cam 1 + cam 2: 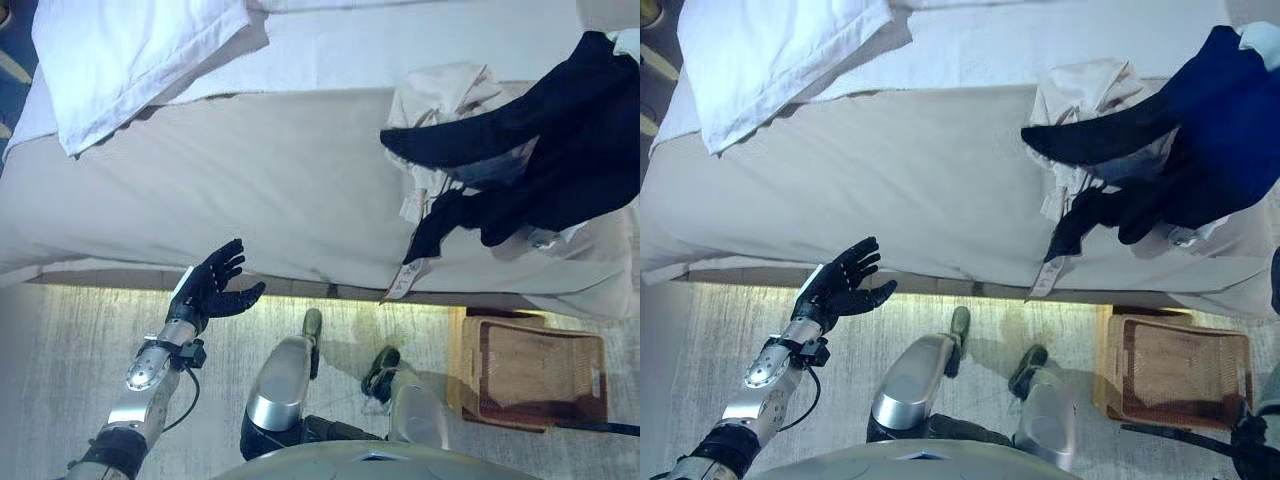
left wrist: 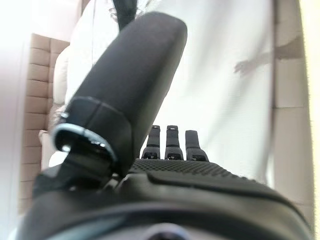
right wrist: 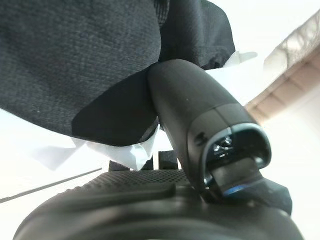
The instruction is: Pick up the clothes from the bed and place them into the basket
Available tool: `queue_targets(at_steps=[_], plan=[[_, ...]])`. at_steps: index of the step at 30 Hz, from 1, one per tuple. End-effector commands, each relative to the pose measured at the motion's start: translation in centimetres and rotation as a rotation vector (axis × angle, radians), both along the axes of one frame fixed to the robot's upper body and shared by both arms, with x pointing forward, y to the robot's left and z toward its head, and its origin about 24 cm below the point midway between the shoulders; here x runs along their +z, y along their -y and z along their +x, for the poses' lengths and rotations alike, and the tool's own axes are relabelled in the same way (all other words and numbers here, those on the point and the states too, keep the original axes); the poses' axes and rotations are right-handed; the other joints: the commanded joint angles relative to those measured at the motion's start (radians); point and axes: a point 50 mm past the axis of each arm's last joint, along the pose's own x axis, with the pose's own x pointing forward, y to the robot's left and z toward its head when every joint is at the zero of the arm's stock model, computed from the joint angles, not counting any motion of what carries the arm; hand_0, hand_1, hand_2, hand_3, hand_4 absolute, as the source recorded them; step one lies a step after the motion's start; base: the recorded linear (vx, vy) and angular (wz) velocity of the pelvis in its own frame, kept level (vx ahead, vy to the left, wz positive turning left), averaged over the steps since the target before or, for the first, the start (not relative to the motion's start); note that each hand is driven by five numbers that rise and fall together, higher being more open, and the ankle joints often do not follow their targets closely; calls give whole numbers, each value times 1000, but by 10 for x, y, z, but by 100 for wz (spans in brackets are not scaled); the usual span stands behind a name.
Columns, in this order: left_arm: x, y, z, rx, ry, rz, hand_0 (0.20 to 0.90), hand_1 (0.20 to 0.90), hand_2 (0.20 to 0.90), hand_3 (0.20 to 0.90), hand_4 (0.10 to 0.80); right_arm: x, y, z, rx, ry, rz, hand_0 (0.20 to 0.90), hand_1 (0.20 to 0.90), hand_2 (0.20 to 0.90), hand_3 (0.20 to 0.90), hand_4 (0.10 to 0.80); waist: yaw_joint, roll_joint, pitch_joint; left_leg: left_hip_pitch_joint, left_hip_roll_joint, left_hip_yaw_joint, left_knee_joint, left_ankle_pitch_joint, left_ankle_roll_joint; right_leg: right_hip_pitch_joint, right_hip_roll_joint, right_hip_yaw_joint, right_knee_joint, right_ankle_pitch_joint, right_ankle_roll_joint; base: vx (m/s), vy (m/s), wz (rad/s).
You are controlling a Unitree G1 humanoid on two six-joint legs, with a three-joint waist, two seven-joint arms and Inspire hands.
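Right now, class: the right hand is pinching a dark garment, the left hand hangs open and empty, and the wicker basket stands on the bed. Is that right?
One detail is wrong: the basket stands on the floor beside the bed, as the left eye view shows. The right hand does pinch the dark garment, and the left hand is open and empty.

One bed (image 1: pixel 250 180), one pillow (image 1: pixel 130 50), one wicker basket (image 1: pixel 535 375), two garments: dark (image 1: pixel 560 150), beige (image 1: pixel 440 100)
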Motion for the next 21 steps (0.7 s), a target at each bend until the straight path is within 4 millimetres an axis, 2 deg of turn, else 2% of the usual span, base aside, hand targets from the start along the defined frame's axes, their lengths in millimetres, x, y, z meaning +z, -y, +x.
queue_targets(at_steps=[1, 5, 9, 15, 21], plan=[[1, -11, -14, 32, 29, 61, 900, 900, 900, 900, 800, 40, 6, -22, 29, 151, -142, 300, 300, 300, 200, 100, -2, -57, -226, -34, 66, 1, 41, -75, -56, 9, 0, -4, 8, -12, 4, 33, 9, -2], [-4, -11, -16, 31, 6, 74, 900, 900, 900, 900, 800, 38, 6, -22, 40, 144, -144, 300, 300, 300, 200, 100, -9, -67, -251, -7, 70, 7, 13, -70, -58, 29, 4, -2, -18, 0, 13, 9, -3, -4], [-17, -15, -22, 35, -74, 112, 900, 900, 900, 900, 800, 40, 2, -19, 62, 137, -170, 300, 300, 300, 200, 100, -23, -73, -281, 30, 78, 17, -50, -46, -65, 47, 12, 2, -64, 25, 28, -15, -1, -3], [-26, -20, -22, 63, -130, 159, 900, 900, 900, 900, 800, 61, -5, -22, 71, 188, -239, 300, 300, 300, 200, 100, -57, -79, -323, 77, 90, 37, -130, -23, -76, 64, 28, 16, -120, 48, 40, -43, -1, -12], [-20, -20, -8, 28, -98, 218, 900, 900, 900, 900, 800, 88, -15, -31, 84, 298, -301, 300, 300, 300, 200, 100, -107, -87, -353, 102, 96, 66, -156, -20, -80, 64, 41, 44, -147, 61, 46, -66, -26, -16]])
